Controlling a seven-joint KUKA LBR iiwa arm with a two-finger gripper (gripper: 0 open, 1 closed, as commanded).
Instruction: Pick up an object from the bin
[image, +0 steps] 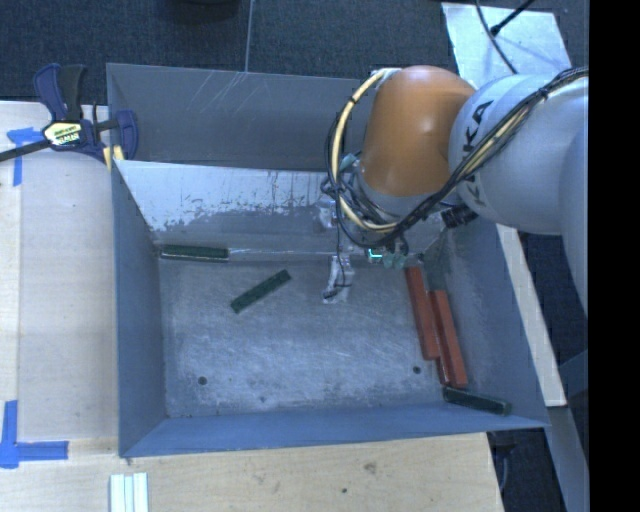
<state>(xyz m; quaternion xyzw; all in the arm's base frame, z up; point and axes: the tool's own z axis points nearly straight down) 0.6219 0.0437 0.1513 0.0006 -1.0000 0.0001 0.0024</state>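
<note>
My gripper (338, 280) hangs low over the bin floor, a little behind the middle, under the orange-covered wrist. Nothing shows in it. Just to its left lies a short dark green bar (261, 291), tilted, with a small gap between it and the gripper. To the gripper's right, two long red-brown bars (436, 325) lie side by side along the right wall.
Another dark green bar (195, 254) lies flat along the foot of the back wall at the left. A third dark green bar (478, 402) rests at the front right corner. The arm and its cables cover the bin's back right part.
</note>
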